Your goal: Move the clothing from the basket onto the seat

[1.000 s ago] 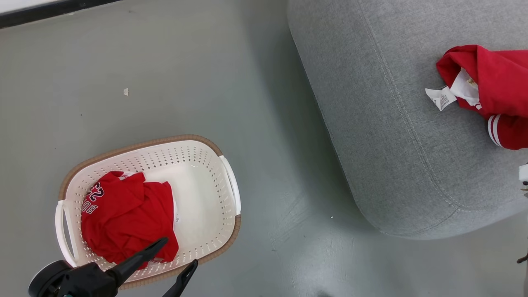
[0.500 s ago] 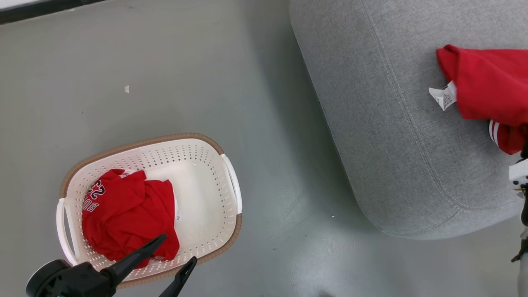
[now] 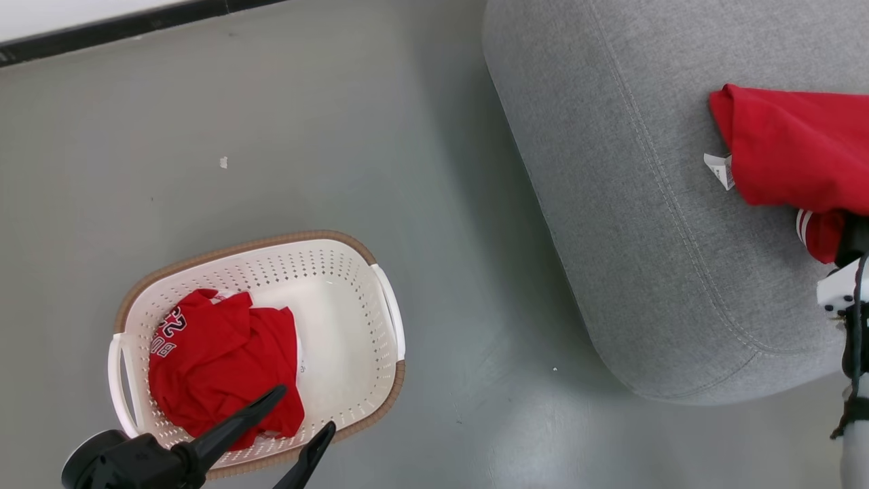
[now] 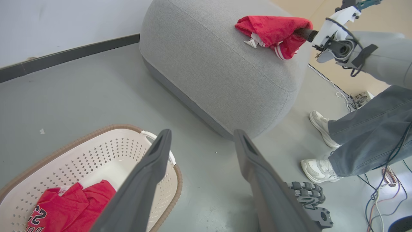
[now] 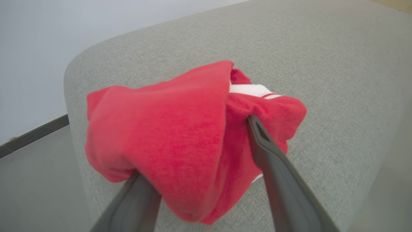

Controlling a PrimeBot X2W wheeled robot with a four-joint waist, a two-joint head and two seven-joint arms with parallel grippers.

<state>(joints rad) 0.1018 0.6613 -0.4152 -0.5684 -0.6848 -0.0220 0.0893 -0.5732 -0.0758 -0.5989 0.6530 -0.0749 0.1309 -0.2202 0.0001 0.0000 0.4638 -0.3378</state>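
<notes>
A red jersey with white numerals (image 3: 220, 367) lies crumpled in the left half of the cream basket (image 3: 258, 244) on the floor. My left gripper (image 3: 304, 407) hangs open over the basket's near rim, nothing between its fingers; the left wrist view shows the gripper (image 4: 202, 133), the jersey (image 4: 67, 206) and the basket (image 4: 96, 132). Another red garment with white stripes (image 3: 794, 149) rests on the grey seat (image 3: 645, 204). My right gripper (image 5: 193, 145) stands open around that garment (image 5: 173, 135); the fabric drapes over the left finger's tip and lies against the right finger.
A person's legs in grey trousers and white shoes (image 4: 318, 169) stand on the floor beside the seat (image 4: 209, 64), with cables (image 4: 383, 180) nearby. A dark baseboard (image 3: 136, 24) runs along the wall. A small scrap (image 3: 223, 161) lies on the grey floor.
My right gripper has opened and the red garment has settled flatter on the seat, covering its white inner part. The head camera shifted slightly. The left gripper has not moved.
</notes>
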